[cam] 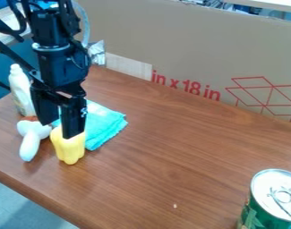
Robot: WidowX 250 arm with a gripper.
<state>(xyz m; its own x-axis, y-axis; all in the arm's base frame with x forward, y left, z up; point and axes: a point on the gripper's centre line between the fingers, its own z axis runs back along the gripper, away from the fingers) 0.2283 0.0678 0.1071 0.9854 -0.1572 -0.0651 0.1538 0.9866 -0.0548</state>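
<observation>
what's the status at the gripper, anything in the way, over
Gripper fingers apart, low over yellow pepper-shaped object; contact unclear. White rounded object close beside it, teal cloth behind; both could crowd the fingers.

The cardboard panel (pixel 189 49) behind the tabletop (pixel 171 156) bears large red print (pixel 186 86) that reads "in x 18 in", slanting down to the right along its lower part. Just right of these characters stands a red line drawing (pixel 268 88) of joined, box-like shapes. The green can (pixel 253 214) at the lower right carries a printed label, its wording unreadable. Small white marks on the black gripper (pixel 59 129) are too small to read.
</observation>
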